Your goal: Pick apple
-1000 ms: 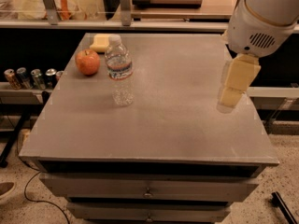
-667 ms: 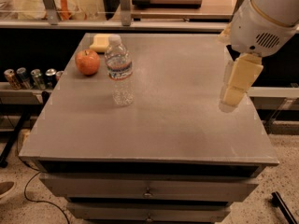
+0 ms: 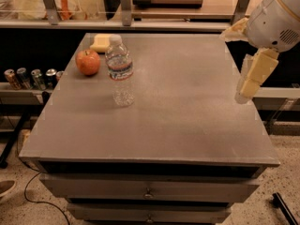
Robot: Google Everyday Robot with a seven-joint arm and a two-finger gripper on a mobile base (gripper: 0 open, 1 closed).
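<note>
The gripper (image 3: 245, 93) drifts right and slightly upward, and now hangs at the right edge of the table (image 3: 187, 125) rather than over its surface. The white arm housing (image 3: 274, 22) above it shifts right too, closer to the frame's border.

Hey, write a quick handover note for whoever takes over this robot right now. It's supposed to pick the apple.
Gripper: hangs over the right edge of the table, pointing down, and touches nothing.
Apple: sits on the far left of the table, untouched, on the opposite side from the gripper.
Nearby: a clear bottle stands upright just right of the apple, and a pale yellow sponge lies behind it.
Done: nothing yet; the apple has not been grasped.
Left: cross the table to the left, probably passing behind or above the bottle so it isn't tipped, then grasp and lift the apple.
</note>
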